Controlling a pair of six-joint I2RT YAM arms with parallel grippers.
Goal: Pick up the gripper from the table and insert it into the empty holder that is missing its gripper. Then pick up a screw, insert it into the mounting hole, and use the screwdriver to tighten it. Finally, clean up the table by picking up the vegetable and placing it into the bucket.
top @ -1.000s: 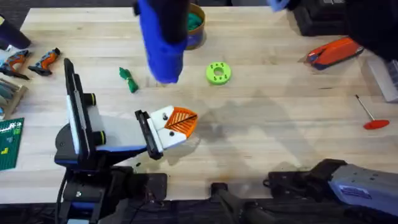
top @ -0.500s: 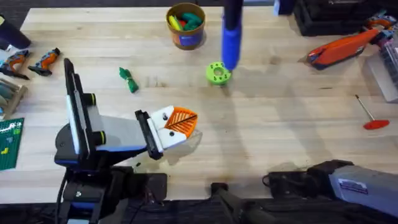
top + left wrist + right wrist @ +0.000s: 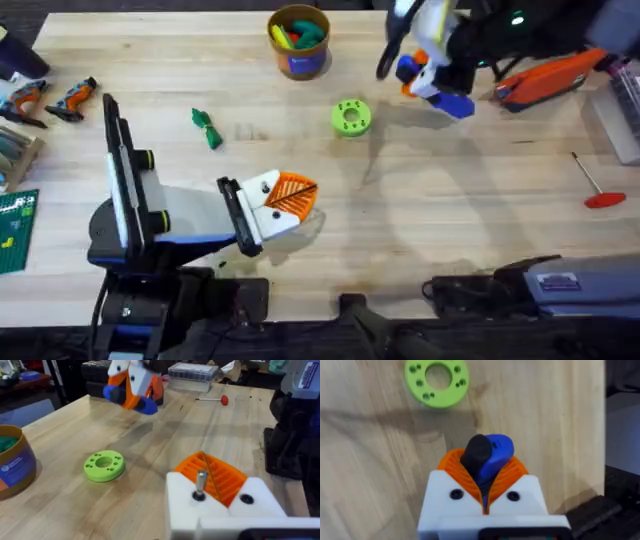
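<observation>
- One blue screwdriver (image 3: 497, 450) is up off the surface (image 3: 450, 200), pinched in the right gripper (image 3: 484, 480). Its orange-padded fingers (image 3: 451, 462) are closed on the barrel from both sides.
- From above, the screwdriver's long axis looks slanted rather than plumb, and I can't make out the bit end.
- It's being carried away from the screw (image 3: 200, 480), which stands upright in the hole of the white holder (image 3: 210, 510) on the left gripper (image 3: 285, 200). That gripper is closed.
- The screw is well away from the right fingers, off toward the left arm and back toward the bases, with the green disc (image 3: 350, 117) on the surface roughly between the two.
- My guess is the right arm will next lay the tool down on the table, at the right.
- The vegetable (image 3: 207, 128) lies on the surface beyond the disc from the right fingers and isn't in the bucket (image 3: 298, 42) yet.
</observation>
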